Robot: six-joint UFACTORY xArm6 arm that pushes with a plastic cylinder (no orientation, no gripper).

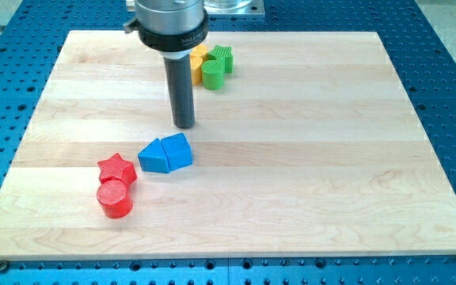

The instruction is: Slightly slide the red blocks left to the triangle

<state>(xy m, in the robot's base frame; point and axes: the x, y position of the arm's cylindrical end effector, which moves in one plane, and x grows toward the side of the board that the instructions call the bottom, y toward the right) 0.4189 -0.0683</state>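
A red star block [117, 168] and a red cylinder block [115, 198] lie together at the view's lower left, the star just above the cylinder. Right of them sit a blue triangle block [153, 156] and a blue cube block [177, 150], touching each other. My tip [184, 124] is the lower end of the dark rod, standing just above the blue pair and apart from it, up and to the right of the red blocks.
Near the view's top, partly behind the rod, lie a green cylinder [213, 74], a green block [223, 57] and a yellow block [199, 59]. The wooden board [331, 158] sits on a blue perforated table.
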